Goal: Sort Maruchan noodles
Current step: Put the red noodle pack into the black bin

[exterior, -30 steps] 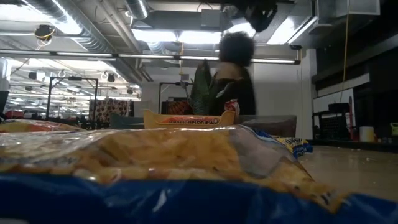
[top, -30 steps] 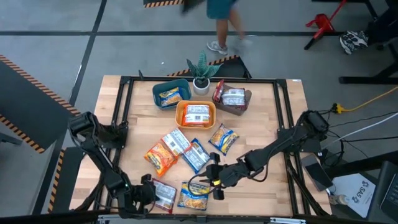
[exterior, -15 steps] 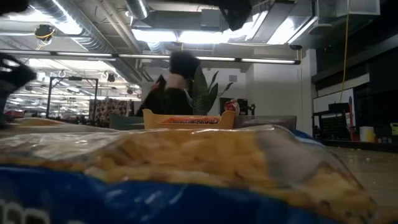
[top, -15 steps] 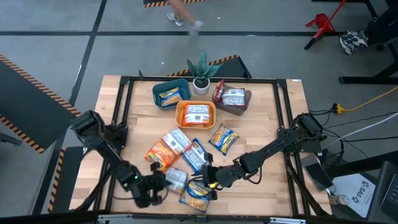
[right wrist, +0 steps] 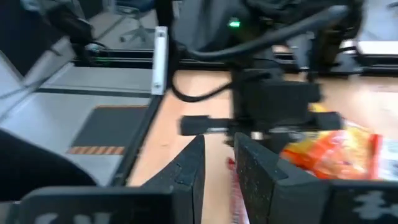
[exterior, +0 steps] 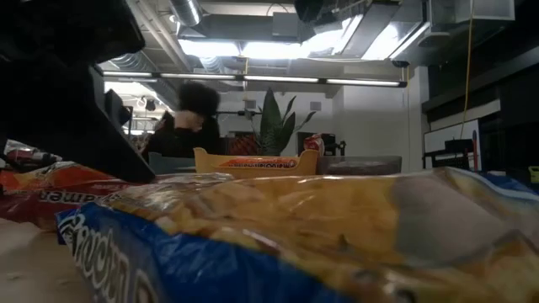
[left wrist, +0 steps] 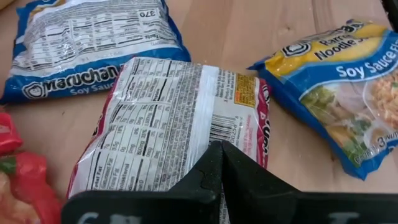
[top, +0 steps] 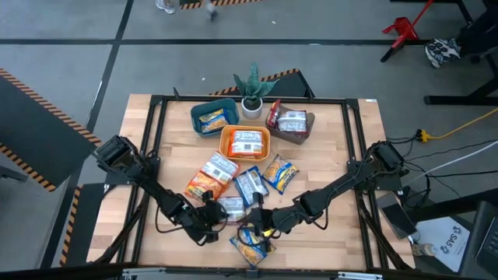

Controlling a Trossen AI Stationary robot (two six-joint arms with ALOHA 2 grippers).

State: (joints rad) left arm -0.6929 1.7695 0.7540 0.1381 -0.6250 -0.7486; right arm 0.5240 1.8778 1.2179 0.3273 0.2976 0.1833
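Observation:
My left gripper (top: 212, 219) (left wrist: 219, 149) is shut on top of a red-and-white noodle packet (top: 230, 207) in the near middle of the table. My right gripper (top: 257, 225) (right wrist: 219, 155) is just to its right, pointing at the left gripper. Its fingers are slightly apart with nothing between them. A yellow-and-blue packet (top: 250, 247) (exterior: 320, 227) lies flat near the table's near edge, just nearer than both grippers. More packets lie flat: an orange one (top: 200, 187), a white-and-blue one (top: 221, 166), a blue one (top: 250, 185) (left wrist: 93, 37) and a yellow-and-blue one (top: 278, 173) (left wrist: 348, 87). My left gripper rests its two shut fingers on top of the red-and-white packet. The fingers come slanting from the table's near left. The packet stretches away from the fingertips with its printed back up. It touches the table.
At the far side stand a teal bin (top: 214, 118), an orange bin (top: 245, 142) and a grey bin (top: 292, 123), each with a packet inside, and a potted plant (top: 251, 95). A black frame (top: 152, 140) rims the table. Bare wood lies right of the packets.
My left gripper has moved from the near-left corner toward the right and the far edge, taking the red-and-white packet to the table's middle. My right gripper has shifted slightly left. The yellow-and-blue packet near the near edge has turned a little.

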